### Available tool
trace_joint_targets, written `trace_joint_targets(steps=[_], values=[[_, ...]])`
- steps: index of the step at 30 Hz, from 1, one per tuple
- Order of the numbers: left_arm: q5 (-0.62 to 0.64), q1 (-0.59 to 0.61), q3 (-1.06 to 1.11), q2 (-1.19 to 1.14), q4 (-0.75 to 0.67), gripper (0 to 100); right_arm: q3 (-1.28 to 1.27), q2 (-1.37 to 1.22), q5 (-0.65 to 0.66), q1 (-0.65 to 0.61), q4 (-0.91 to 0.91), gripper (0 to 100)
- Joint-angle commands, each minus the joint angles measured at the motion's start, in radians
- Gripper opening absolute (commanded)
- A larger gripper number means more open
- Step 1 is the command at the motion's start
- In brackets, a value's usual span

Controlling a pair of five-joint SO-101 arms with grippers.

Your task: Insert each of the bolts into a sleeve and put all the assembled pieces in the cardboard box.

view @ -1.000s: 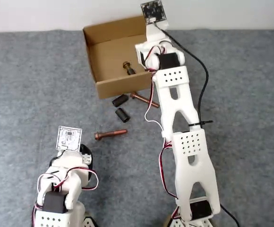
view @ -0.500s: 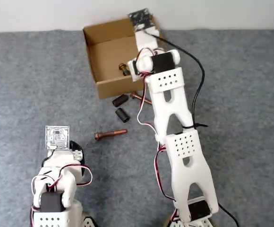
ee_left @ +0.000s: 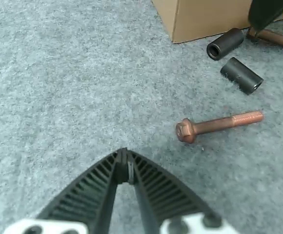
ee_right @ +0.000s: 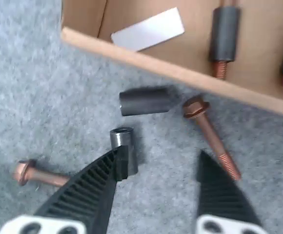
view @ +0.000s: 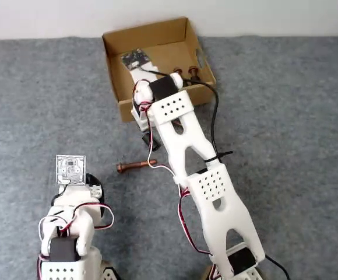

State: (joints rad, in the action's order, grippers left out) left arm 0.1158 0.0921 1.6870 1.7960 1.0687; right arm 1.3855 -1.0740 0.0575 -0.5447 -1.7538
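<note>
My right gripper (ee_right: 162, 153) hangs open just outside the cardboard box's front wall (ee_right: 180, 73). One finger (ee_right: 105, 175) is well above a dark sleeve (ee_right: 124, 148). A second sleeve (ee_right: 146, 101) lies by the wall, and a copper bolt (ee_right: 212, 136) rests just outside the other finger. Another bolt (view: 137, 166) lies alone on the carpet. Three assembled pieces (view: 178, 73) (view: 193, 74) rest inside the box (view: 112, 64). My left gripper (ee_left: 127, 161) is shut and empty, low over the carpet, short of that lone bolt (ee_left: 219, 125).
Grey carpet covers the table. The right arm (view: 180, 134) stretches across the middle toward the box. A white label (ee_right: 149, 30) lies on the box floor. Open carpet spreads left of the box and to the right of the arm.
The right arm has swung left, from the box's right corner to above the loose sleeves at the front wall. The left arm drew back slightly, then held still.
</note>
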Motion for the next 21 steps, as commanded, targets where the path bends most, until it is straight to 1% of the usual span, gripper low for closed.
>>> trace_joint_targets(steps=[1,10,16,18,21], values=[[-0.005,0.003,-0.004,0.005,-0.026,1,-0.023,0.008,0.006,-0.022,-0.028,26.2],[-0.005,0.003,-0.004,0.005,-0.028,1,-0.04,-0.107,0.006,-0.024,-0.018,26.2],[-0.005,0.002,-0.004,0.005,-0.028,1,-0.04,-0.179,0.008,-0.025,0.067,25.9],[-0.005,0.002,-0.004,0.005,-0.028,1,-0.04,-0.191,0.008,-0.041,0.079,22.5],[-0.005,0.002,-0.004,0.005,-0.028,1,-0.04,-0.193,0.009,-0.047,0.081,12.9]])
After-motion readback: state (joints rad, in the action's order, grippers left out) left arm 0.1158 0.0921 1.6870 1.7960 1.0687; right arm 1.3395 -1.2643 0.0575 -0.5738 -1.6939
